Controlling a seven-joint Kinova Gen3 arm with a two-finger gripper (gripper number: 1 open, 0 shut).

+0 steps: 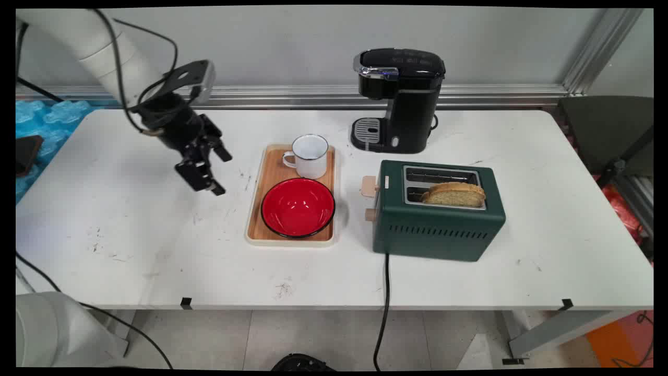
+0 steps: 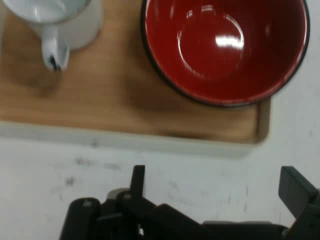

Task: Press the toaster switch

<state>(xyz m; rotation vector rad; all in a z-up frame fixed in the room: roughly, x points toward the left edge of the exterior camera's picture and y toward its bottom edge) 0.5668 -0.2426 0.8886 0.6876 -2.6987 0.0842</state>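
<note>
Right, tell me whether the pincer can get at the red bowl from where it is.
Probably yes. The open pincer hangs left of the tray, and nothing stands between it and the bowl; the mug sits behind the bowl, out of the way.

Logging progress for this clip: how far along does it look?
Done: toast sits in the toaster; mug and red bowl are on the tray. In hand: nothing; the open gripper hovers left of the tray. What is left cannot be told.

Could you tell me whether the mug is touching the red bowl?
Apart: the hand view shows bare wood between the mug and the red bowl.
</note>
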